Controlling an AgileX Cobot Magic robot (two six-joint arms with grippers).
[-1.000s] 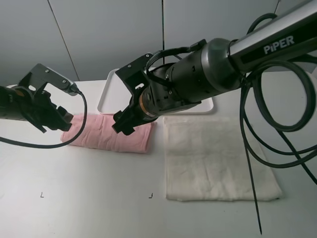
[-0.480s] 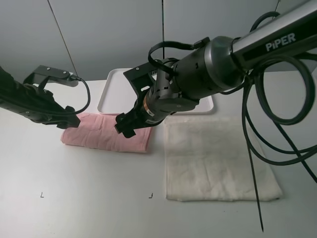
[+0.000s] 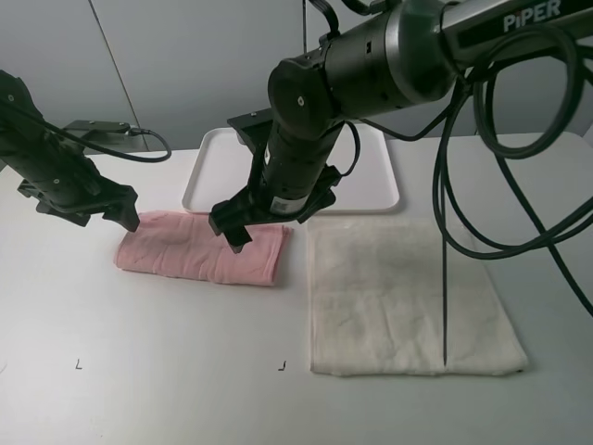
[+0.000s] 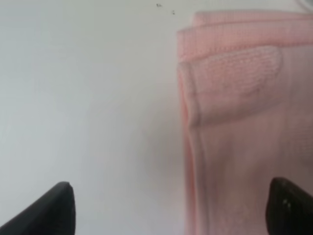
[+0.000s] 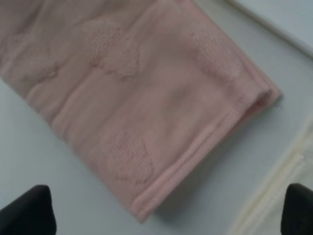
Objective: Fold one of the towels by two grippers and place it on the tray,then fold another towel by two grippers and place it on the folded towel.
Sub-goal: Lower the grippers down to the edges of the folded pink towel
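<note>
The pale pink towel (image 3: 199,248) lies folded into a long strip on the table, in front of the white tray (image 3: 211,167). Nothing lies on the tray. My left gripper (image 3: 93,215) hovers open over the strip's left end (image 4: 234,122); one fingertip is over bare table, the other over pink cloth. At the strip's right end (image 5: 146,112) my right gripper (image 3: 274,221) hangs open, holding nothing. The cream towel (image 3: 403,297) lies flat and unfolded to the right of the pink one.
The tray's rim (image 5: 288,19) and the cream towel's edge (image 5: 264,205) show close to the pink strip's right end. Black cables (image 3: 463,232) hang from the right arm over the cream towel. Small corner marks (image 3: 283,364) are drawn on the table's front.
Both arms have shifted at the pink strip's ends and turned to point downward. The left gripper's jaws have spread wider. The pink towel has stayed where it lay.
</note>
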